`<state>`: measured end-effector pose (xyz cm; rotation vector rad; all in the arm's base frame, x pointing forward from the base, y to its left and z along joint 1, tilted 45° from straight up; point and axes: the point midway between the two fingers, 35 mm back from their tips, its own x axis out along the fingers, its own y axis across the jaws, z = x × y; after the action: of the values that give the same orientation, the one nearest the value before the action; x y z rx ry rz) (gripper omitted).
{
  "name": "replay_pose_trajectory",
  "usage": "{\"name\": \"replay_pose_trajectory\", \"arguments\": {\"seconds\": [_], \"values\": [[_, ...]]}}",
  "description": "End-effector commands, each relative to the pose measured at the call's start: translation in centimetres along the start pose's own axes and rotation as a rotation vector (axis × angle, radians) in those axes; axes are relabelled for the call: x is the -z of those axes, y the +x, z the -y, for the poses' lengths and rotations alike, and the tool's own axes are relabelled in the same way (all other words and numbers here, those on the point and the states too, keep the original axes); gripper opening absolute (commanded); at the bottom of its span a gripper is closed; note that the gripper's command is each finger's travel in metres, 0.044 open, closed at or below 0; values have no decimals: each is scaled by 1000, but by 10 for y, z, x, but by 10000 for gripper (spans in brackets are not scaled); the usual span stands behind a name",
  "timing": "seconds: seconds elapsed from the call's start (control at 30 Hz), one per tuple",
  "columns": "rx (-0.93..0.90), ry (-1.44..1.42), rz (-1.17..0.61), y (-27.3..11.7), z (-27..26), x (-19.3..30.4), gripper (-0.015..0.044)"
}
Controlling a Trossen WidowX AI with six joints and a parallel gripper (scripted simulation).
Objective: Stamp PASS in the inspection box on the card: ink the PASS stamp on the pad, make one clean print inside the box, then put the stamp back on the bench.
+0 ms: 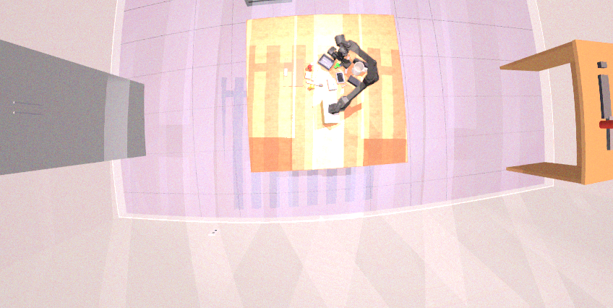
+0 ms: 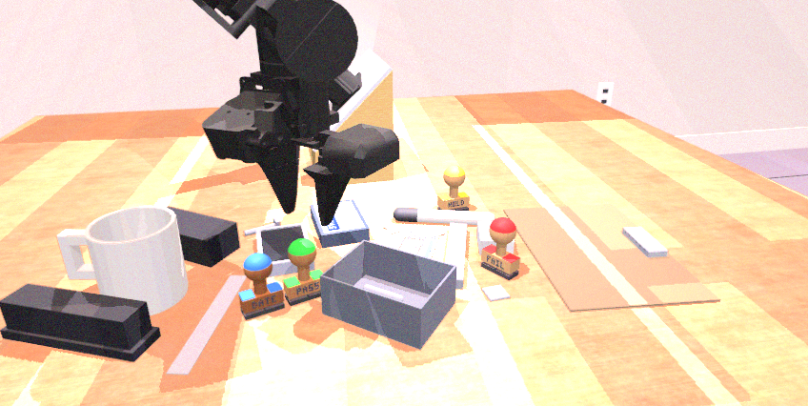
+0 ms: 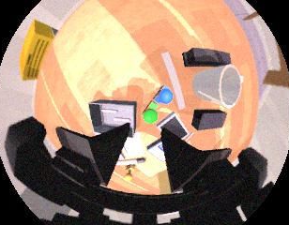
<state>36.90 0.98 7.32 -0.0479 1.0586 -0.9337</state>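
Top: reaching over the bench (image 1: 275, 150) (image 2: 652, 174), arm (image 1: 371, 71) (image 2: 314, 39) bent, PASS stamp (image 1: 337, 65) (image 2: 303, 272) (image 3: 150, 116) by the gray bin (image 1: 319, 63) (image 2: 368, 306) (image 3: 94, 113).Reaching over the workbench (image 1: 275, 150) (image 2: 652, 174) (image 3: 90, 42), arm (image 1: 371, 71) (image 2: 314, 39) bent, top view. Exterior: gripper (image 2: 308, 218) (image 3: 146, 127) above the tabletop items, fingers parted, grasping nothing; PASS stamp (image 1: 337, 65) (image 2: 303, 272) (image 3: 150, 116) upright between DATE stamp (image 2: 260, 291) (image 3: 165, 96) and gray bin (image 1: 319, 63) (image 2: 368, 306) (image 3: 94, 113). Wrist: green knob ahead of open fingertips, blue knob just beside it.
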Motion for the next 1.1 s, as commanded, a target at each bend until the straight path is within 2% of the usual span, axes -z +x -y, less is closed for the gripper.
{"name": "replay_pose_trajectory", "arguments": {"seconds": [0.0, 1.07], "values": [[10, -7, 9, -3, 7, -1, 223], [9, -7, 9, 45, 6, -3, 223]]}}
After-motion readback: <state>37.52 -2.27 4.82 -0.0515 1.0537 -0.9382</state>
